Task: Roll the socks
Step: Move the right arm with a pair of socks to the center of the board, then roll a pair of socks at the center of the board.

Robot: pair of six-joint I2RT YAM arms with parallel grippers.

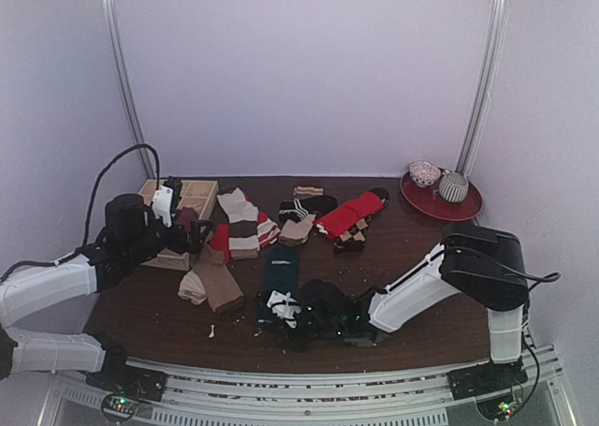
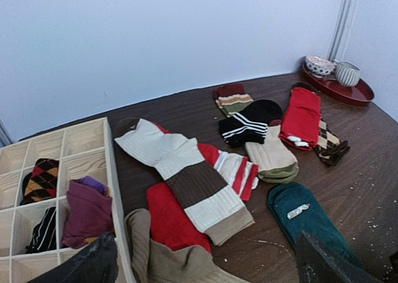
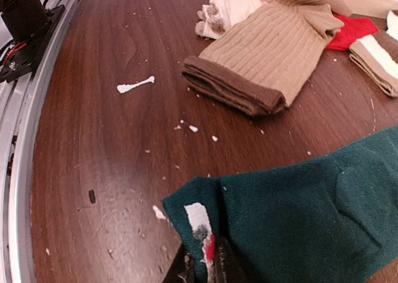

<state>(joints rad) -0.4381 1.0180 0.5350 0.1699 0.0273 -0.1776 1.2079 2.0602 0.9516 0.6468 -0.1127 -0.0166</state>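
Note:
A dark teal sock (image 1: 280, 267) lies at the front middle of the table; it also shows in the left wrist view (image 2: 305, 214). My right gripper (image 1: 292, 314) is shut on its near edge (image 3: 298, 214), beside a white and red label, with the pinch low in the right wrist view (image 3: 205, 269). A black and orange argyle sock (image 1: 352, 231) lies under a red sock (image 2: 301, 115), and it shows in the left wrist view (image 2: 328, 143). My left gripper (image 1: 192, 234) hangs open and empty (image 2: 205, 245) over the tan sock, next to the wooden box.
A wooden box with compartments (image 2: 62, 146) at the left holds rolled socks, one of them argyle (image 2: 42, 177). A tan sock (image 3: 267, 53), a cream and brown striped sock (image 2: 186, 171) and a black striped sock (image 2: 252, 121) lie mid-table. A red tray (image 1: 442, 209) with bowls sits back right.

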